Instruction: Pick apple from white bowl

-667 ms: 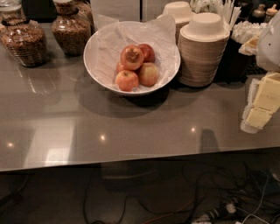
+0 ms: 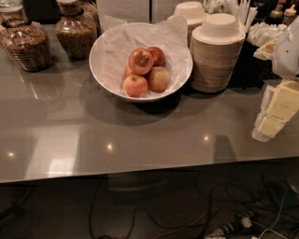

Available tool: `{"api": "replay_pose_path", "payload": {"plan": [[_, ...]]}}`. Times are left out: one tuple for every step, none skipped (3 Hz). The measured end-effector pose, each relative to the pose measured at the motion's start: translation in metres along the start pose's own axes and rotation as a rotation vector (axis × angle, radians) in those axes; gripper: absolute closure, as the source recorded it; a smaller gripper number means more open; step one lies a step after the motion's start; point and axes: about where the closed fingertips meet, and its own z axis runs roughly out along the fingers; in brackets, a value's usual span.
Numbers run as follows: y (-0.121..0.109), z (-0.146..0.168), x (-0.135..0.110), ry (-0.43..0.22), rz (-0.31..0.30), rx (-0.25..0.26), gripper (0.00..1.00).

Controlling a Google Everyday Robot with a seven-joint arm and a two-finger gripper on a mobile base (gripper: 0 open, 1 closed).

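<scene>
The white bowl [image 2: 107,70] is wide and glossy, lined with crinkled white paper, and stands at the back middle of the grey counter. It holds several red-yellow apples [image 2: 141,61] piled toward its right side; the top one shows its stem end. My gripper [image 2: 276,113], cream-coloured, hangs at the right edge of the camera view, well above the counter. It is well to the right of the bowl and apart from it, with nothing seen in it.
A tall stack of beige paper bowls [image 2: 217,53] stands right of the white bowl, almost touching it, with a second stack [image 2: 190,14] behind. Two jars of brown snacks [image 2: 27,44] [image 2: 75,32] stand at the back left. Cutlery holders [image 2: 264,32] stand at the back right. The counter's front edge [image 2: 140,172] runs across, with cables on the floor below.
</scene>
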Motion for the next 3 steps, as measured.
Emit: {"api": "replay_pose_path", "payload": {"plan": [[-0.01,0.023,-0.005,-0.112,0.031,0.047,0.0],[-0.031,0.042,-0.031,-0.266,0.076,0.111,0.0],[-0.07,0.052,-0.078,-0.436,0.088,0.185,0.0]]}}
